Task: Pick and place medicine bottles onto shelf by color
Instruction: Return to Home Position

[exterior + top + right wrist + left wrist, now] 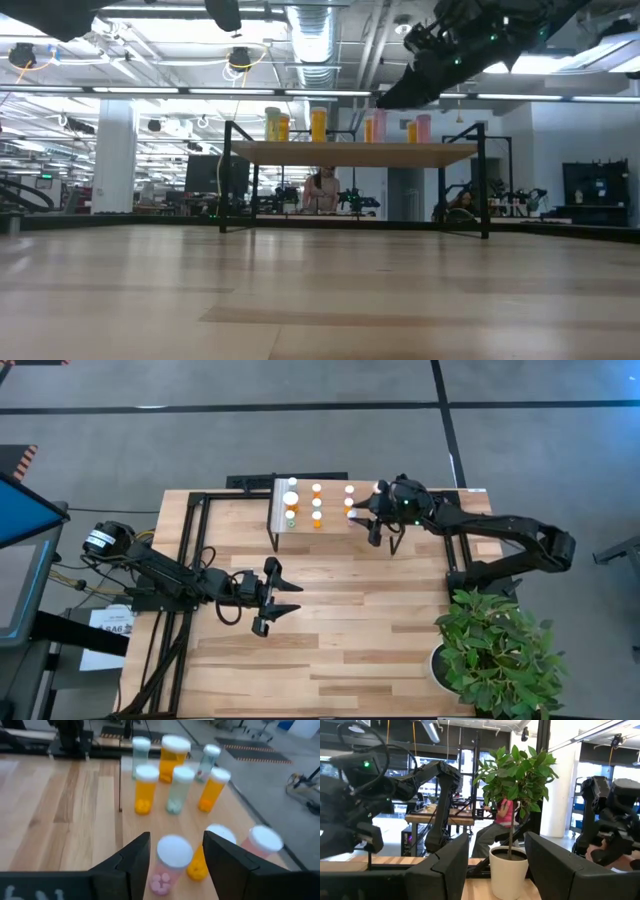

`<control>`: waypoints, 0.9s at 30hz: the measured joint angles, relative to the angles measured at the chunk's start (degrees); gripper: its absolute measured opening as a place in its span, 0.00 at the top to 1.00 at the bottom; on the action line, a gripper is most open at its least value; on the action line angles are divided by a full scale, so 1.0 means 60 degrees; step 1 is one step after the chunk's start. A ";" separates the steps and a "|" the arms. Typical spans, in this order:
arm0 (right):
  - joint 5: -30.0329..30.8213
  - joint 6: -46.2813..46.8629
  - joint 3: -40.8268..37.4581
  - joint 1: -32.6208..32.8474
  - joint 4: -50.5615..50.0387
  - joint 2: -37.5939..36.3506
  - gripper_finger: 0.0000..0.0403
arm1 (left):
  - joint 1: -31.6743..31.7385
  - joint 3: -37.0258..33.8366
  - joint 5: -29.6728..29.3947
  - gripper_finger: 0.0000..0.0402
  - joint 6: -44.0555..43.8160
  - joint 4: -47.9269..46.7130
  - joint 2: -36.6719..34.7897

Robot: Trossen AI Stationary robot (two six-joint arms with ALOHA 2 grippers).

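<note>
Since the medicine bottles all stand upright on the shelf, we judge sorting done: the right gripper hangs released astride a pink bottle, free to lift away; the left gripper, released, waits over the counter.

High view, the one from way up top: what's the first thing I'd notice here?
The little white-capped medicine bottles stand out first, lined up in rows on the raised shelf at the table's far edge. The right gripper hovers open above a pink bottle at the shelf's right end. A big leafy potted plant fills the near right corner, and the left gripper hangs open over the table's middle.
</note>
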 joint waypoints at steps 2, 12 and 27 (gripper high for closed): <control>0.0000 -0.0001 0.0000 0.0000 0.0002 -0.0233 0.48 | 0.0000 0.0003 -0.0100 0.54 -0.0067 -0.0107 -0.0003; -0.0142 0.0004 0.0000 -0.0189 -0.0300 -0.2366 0.48 | 0.0208 0.0004 -0.1653 0.54 -0.0495 -0.1290 -0.0420; -0.1693 0.0192 -0.0077 -0.0722 -0.4656 -0.6422 0.89 | 0.1932 0.0007 -0.2192 0.54 -0.0443 -0.9210 -0.6331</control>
